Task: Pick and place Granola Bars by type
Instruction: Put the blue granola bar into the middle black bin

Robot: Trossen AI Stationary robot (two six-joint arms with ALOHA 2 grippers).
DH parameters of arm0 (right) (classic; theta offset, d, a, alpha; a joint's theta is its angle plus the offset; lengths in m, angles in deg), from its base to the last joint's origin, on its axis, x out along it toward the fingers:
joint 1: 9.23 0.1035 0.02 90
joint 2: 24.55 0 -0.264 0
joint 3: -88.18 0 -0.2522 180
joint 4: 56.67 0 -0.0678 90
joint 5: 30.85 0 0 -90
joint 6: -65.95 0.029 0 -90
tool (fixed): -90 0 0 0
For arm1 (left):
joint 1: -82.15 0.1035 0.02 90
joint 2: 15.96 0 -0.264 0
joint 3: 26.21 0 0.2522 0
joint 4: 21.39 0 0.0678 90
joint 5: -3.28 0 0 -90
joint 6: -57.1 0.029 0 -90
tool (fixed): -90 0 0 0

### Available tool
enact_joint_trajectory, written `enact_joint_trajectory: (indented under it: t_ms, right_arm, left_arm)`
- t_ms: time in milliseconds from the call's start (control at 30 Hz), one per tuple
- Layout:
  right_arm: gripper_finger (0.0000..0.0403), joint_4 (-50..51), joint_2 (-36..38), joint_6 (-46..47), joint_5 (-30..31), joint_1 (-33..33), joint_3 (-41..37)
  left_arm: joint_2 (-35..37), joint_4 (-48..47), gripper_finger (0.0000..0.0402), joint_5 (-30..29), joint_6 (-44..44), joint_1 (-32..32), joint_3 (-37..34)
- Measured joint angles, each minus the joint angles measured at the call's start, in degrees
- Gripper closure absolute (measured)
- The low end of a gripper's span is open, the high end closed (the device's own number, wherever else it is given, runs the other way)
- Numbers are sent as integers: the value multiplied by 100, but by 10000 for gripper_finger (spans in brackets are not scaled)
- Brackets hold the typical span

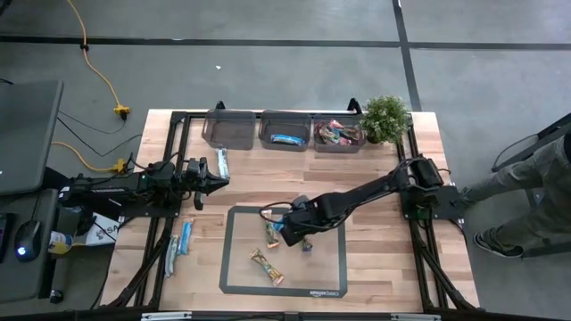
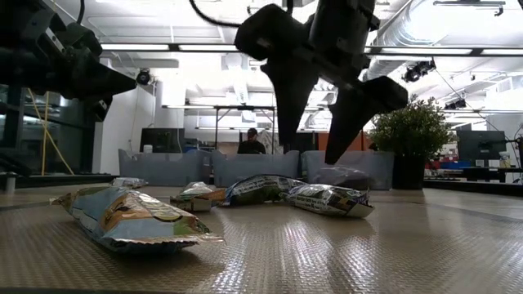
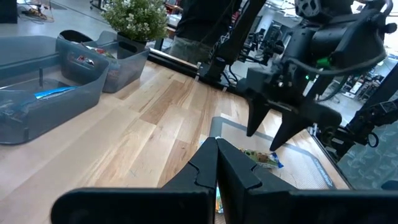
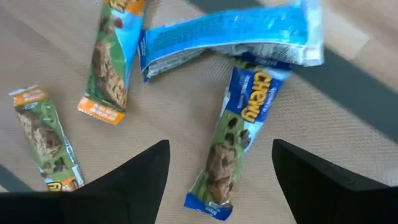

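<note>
right gripper [image 1: 287,234] hangs just above the grey mat [image 1: 234,267] near the table's middle, its two dark fingers spread wide with nothing between them, poised over a small cluster of granola bars [image 4: 230,140]. directly under it lies a flat blue-ended foil bar marked "chewy", its long axis running between the fingers, its far end tucked under a bright blue bar [image 4: 230,34] lying crosswise. two tan-green bars with orange ends [image 4: 112,59] lie close by, one roughly parallel to the chewy one, on the mat's fine woven texture. left gripper [image 1: 217,180] rests clenched and empty near the table's left edge. clear grey plastic bins [image 1: 285,129] line the far edge beside a potted plant [image 1: 385,116]; pale bars [image 1: 179,241] lie near the left front corner.
</note>
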Motion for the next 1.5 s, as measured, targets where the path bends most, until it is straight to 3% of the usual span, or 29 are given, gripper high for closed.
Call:
enact_joint_trajectory:
  t_ms: [933, 1500]
  right_arm:
    - [138, -270, -622, -42, -251, -17, -2]
    - [213, -348, -946, -248, -596, -56, 20]
  left_arm:
    - [0, 2, 401, 4, -2, 1, 0]
    - [0, 2, 401, 1, -1, 1, 0]
